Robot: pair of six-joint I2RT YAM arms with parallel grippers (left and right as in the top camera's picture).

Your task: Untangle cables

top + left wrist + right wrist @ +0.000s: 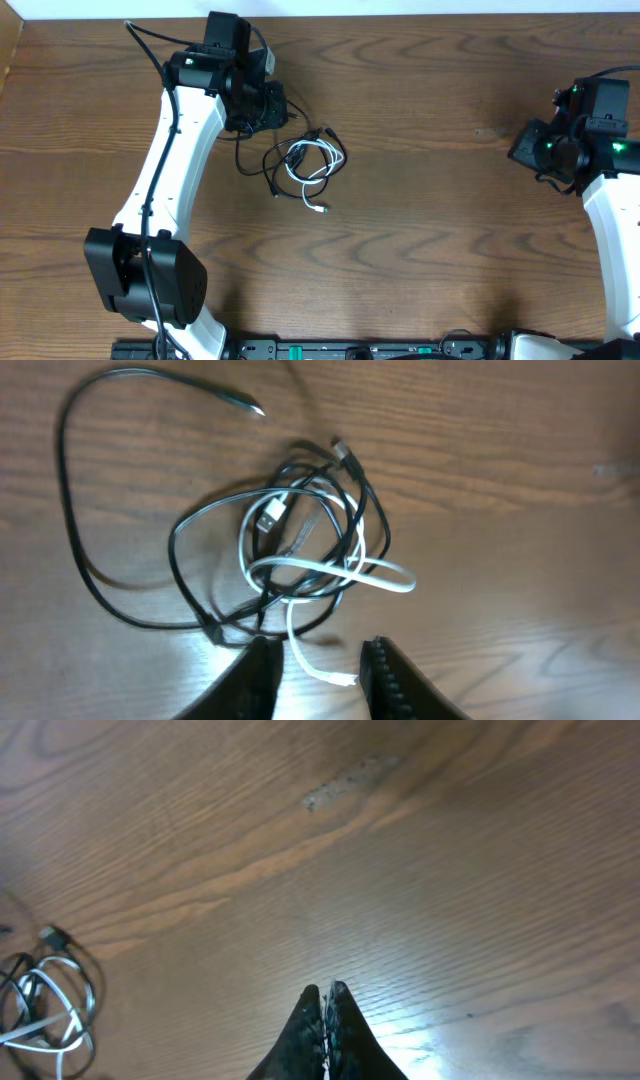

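The cables (pixel 305 162) lie in a loose tangle on the wooden table, black cords wound around a white one. In the left wrist view the knot (pixel 300 555) sits just ahead of my left gripper (pixel 320 645), whose jaws stand apart. The white cable's free end (pixel 335 678) lies on the table well below the fingers, touching neither that I can see. One black cord (pixel 75 530) loops far out to the left. My left gripper (pixel 262 105) hovers at the tangle's upper left. My right gripper (pixel 324 988) is shut on nothing, far to the right (pixel 530 148). The tangle's edge (pixel 45 1000) shows at its lower left.
A pale scuff (pixel 345 782) marks the bare wood ahead of the right gripper. The left arm's own thick black wires (pixel 150 45) run along its white link. The table's far edge (pixel 400 12) is close behind both arms.
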